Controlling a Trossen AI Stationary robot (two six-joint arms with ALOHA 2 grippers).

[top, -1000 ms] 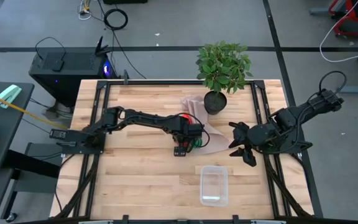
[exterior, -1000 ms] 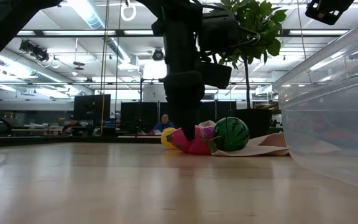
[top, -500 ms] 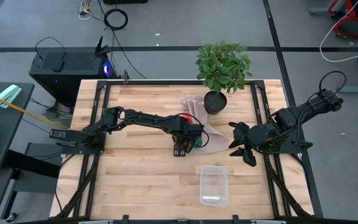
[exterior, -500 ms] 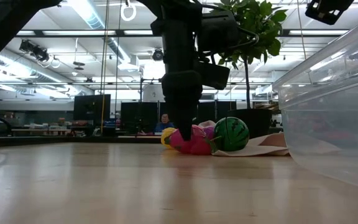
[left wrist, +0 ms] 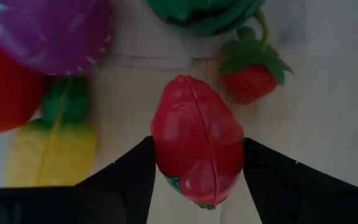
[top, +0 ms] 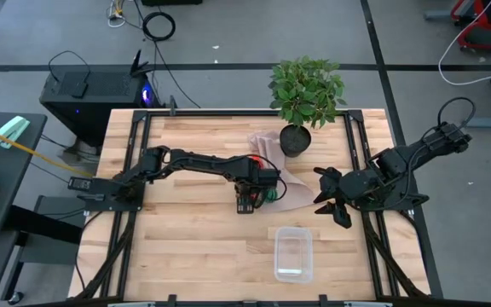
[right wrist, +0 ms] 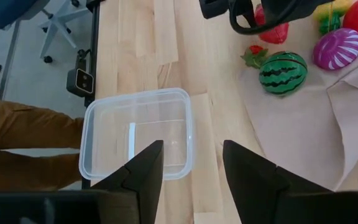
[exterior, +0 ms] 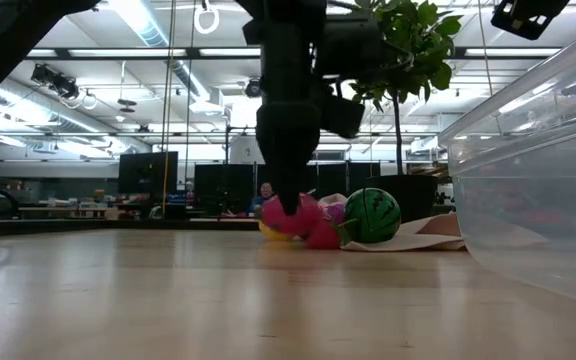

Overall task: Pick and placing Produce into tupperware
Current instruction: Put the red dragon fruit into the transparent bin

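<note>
- The left pincer (top: pixel 245 203) sits near the middle of the counter (top: pixel 186 247), at the front edge of the beige cloth (top: pixel 292 194); its two dark fingers (left wrist: pixel 129 177) are clamped on either side of a red strawberry-shaped toy (left wrist: pixel 197 149) — grasping it firmly.
- In the low view that red toy (exterior: pixel 293 215) appears to hang just clear of the wood, though contact with the counter is hard to judge from this angle.
- The other produce lies close around the grasped piece: a smaller strawberry with a green leafy cap (left wrist: pixel 250 78) just beside it; a yellow piece with a green stalk (left wrist: pixel 51 149); a purple-magenta striped piece (left wrist: pixel 48 28); a red round piece (left wrist: pixel 2 93); and the striped green watermelon (right wrist: pixel 282 72) on the edge of the cloth.
- From the right wrist view the watermelon, the purple-magenta piece (right wrist: pixel 337 48) and the small strawberry (right wrist: pixel 254 56) sit together, the first two on the cloth, the strawberry at its edge.
- The tupperware (top: pixel 293 253) stands empty and lidless near the front of the counter, well apart from the produce — to the right of the left pincer and nearer the front edge.
- The right pincer (top: pixel 331 201) waits at the counter's right side, fingers (right wrist: pixel 145 168) spread apart and released, holding nothing; its camera looks down on the tupperware (right wrist: pixel 137 132).
- A potted plant (top: pixel 305 94) stands at the back of the counter, behind the cloth.
</note>
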